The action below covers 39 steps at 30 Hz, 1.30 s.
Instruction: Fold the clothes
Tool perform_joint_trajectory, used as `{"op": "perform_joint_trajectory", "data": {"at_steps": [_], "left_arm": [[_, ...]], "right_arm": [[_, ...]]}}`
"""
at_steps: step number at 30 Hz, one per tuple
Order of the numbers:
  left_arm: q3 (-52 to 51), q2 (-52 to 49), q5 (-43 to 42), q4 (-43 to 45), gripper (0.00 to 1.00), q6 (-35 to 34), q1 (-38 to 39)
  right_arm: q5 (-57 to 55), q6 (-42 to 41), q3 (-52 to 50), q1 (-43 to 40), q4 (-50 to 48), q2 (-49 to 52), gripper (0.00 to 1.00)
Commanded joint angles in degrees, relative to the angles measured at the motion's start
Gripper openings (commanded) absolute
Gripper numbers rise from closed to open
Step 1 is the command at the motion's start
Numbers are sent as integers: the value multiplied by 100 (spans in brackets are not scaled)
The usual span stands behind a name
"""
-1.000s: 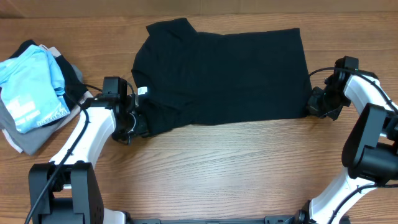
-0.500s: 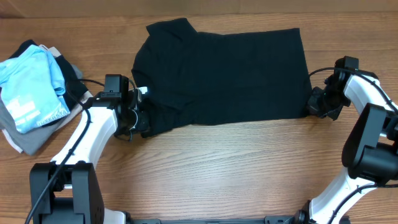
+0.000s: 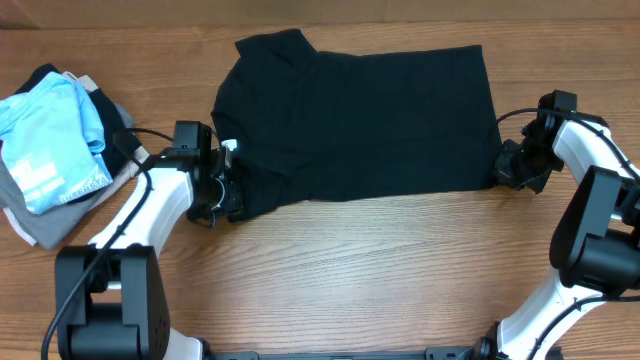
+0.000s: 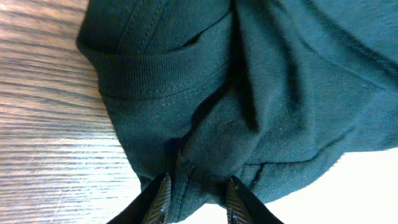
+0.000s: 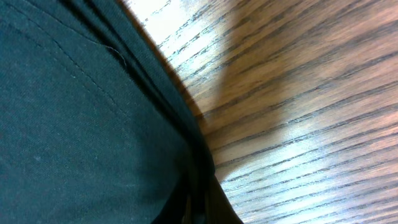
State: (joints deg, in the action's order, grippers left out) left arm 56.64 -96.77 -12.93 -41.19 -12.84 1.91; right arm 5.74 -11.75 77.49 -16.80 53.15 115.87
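Pinched shirt (image 3: 360, 120) at near right corner with right claw, left claw (image 3: 226, 199) still closing on near left corner, starting first fold; then needed an even lift across counter (image 3: 380, 270).

R gripper (image 3: 498, 175) tips hidden in shirt (image 3: 360, 120)

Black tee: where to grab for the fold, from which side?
The black T-shirt lies flat, sideways, collar left. Probably best to pinch its near edge at both ends: shoulder corner from the left, hem corner from the right, low and side-on, where the edge lies free.
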Motion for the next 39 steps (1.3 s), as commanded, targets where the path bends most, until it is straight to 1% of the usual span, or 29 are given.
{"op": "perform_joint_trajectory", "data": {"at_steps": [1,3,6,8,10,14,16,22,24,25,26,31,36,39], "left_arm": [[9,-138,83,13,28,122,39],[9,-138,85,37,20,125,37],[9,-138,87,57,4,127,37],[15,-131,114,46,4,170,35],[33,-120,350,-46,4,262,11],[131,-98,1539,-505,4,254,-90],[133,-98,1906,-647,4,249,-153],[133,-98,1908,-909,4,254,-179],[133,-98,1908,-1252,4,245,-179],[133,-98,1908,-1453,4,184,-179],[133,-98,1891,-1690,4,83,-179],[133,-50,1884,-2055,4,35,-179],[133,358,1897,-2310,4,-92,-179],[133,673,1864,-2317,4,-90,-179]], "right_arm": [[-28,20,-118,0,35,-96,4],[-28,20,-118,0,39,-96,4],[-31,20,-118,0,50,-96,4],[-31,22,-118,0,50,-96,4],[-33,20,-118,0,63,-96,4],[-146,15,-118,0,96,-96,4],[-181,-9,-118,0,103,-96,4],[-186,-22,-114,-66,326,-96,4],[-278,-127,-103,-149,693,-101,4],[-334,-317,-103,-221,894,-101,4],[-330,-332,-103,-262,981,-101,4],[-334,-330,-101,-354,1222,-103,4],[-616,-525,-103,-354,1685,-116,4],[-629,-525,-101,-354,1749,-208,4]]}}
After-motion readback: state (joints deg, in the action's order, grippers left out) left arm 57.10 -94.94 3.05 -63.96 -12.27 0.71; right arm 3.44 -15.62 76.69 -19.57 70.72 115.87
